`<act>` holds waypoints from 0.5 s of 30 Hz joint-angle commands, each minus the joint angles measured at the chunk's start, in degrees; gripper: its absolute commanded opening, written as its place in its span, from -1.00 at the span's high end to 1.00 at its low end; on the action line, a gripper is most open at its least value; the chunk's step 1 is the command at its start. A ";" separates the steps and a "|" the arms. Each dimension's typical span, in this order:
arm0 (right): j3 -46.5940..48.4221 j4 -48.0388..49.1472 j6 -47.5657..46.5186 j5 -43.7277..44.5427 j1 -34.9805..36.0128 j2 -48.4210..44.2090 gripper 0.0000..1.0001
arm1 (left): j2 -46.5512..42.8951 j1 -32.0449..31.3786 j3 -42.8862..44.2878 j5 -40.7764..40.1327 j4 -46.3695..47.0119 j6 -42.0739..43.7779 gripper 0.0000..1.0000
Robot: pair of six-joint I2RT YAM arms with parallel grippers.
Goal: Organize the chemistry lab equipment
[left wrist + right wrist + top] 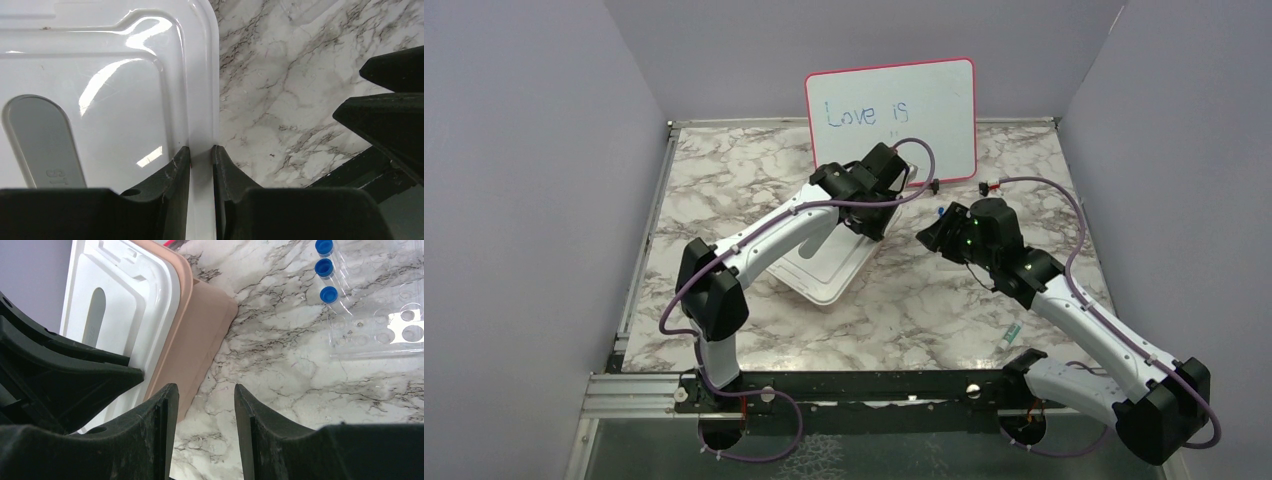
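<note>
My left gripper (201, 152) is shut on the right rim of the white lid (100, 75) of the pink tub (200, 340). Seen from above, the lid (824, 272) sits on top of the tub under the left gripper (859, 220). Just to the right of the tub's corner, my right gripper (205, 395) hangs open over bare marble with nothing between its fingers. Three clear tubes with blue caps (325, 271) stand in a clear plastic rack (380, 325) further right. A green-handled slim tool (1010, 334) lies near the right arm's base.
A pink-framed whiteboard (890, 110) with blue writing leans against the back wall. Grey walls close in the table (724, 200) on the left, right and back. A black rail (864, 385) runs along the near edge.
</note>
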 commanded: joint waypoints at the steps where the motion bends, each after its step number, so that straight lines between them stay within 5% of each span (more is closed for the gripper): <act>1: -0.11 0.25 0.04 0.77 0.32 -0.80 0.02 | -0.13 -0.35 3.93 2.04 4.20 -0.23 0.46; 10: 2.88 0.71 -5.59 -4.24 0.36 3.63 -0.04 | -8.40 2.45 -0.11 3.65 9.54 -0.49 -0.24; 15: 6.37 1.25 -9.57 -7.46 0.40 7.45 -0.11 | -17.19 6.81 -9.46 3.70 15.84 -2.40 -0.39</act>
